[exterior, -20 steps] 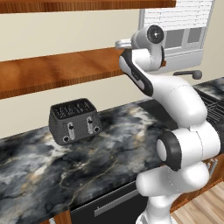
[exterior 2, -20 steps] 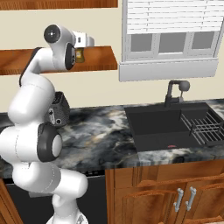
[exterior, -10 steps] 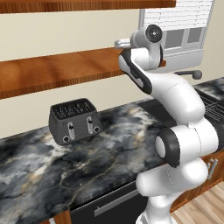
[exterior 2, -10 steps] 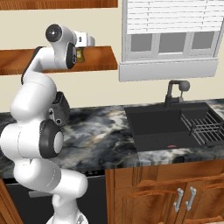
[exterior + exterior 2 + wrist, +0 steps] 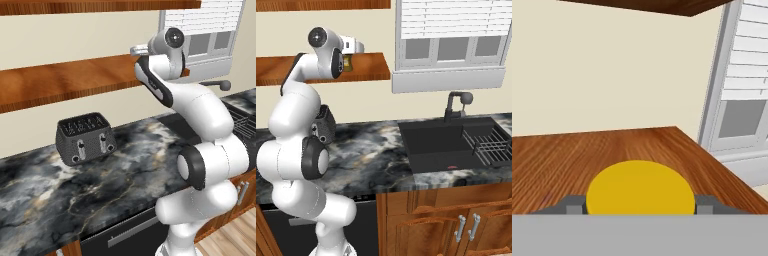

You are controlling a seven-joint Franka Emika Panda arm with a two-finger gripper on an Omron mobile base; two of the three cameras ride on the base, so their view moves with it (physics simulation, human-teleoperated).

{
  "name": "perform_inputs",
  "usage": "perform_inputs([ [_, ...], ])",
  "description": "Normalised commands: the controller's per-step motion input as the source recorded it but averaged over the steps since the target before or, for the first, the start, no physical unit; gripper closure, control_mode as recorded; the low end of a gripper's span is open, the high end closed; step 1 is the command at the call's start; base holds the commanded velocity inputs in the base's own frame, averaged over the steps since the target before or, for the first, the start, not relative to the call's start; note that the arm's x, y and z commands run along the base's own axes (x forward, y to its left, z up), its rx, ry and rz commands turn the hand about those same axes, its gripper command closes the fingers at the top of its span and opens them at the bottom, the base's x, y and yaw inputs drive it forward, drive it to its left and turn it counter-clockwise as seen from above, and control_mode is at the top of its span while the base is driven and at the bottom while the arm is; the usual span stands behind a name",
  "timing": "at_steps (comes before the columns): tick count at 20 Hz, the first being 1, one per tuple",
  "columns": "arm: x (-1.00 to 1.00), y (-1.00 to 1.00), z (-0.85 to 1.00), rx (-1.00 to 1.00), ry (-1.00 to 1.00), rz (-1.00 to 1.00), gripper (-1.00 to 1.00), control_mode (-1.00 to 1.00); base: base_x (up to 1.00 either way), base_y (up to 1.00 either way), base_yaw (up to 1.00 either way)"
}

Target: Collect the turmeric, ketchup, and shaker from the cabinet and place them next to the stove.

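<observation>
Cabinet: my arm reaches to its right end, well above the marbled table. Nothing is delivered yet; I judge collection just beginning, ketchup and shaker remaining. Hand: fingers flank the turmeric on both sides; whether clenched I cannot tell. Turmeric: squat jar, round yellow lid, standing on the cabinet board.
</observation>
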Motion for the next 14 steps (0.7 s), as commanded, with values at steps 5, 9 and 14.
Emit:
perform_inputs([
  [5, 0.0, 0.0, -0.03, 0.0, 0.01, 0.0, 1.0, -1.0, 0.0, 0.0, 0.0],
  [9, -0.15, -0.04, 0.0, 0.0, -0.01, 0.0, 1.0, -1.0, 0.0, 0.0, 0.0],
  [14, -0.49, -0.29, 0.0, 0.03, -0.05, 0.0, 1.0, -1.0, 0.0, 0.0, 0.0],
])
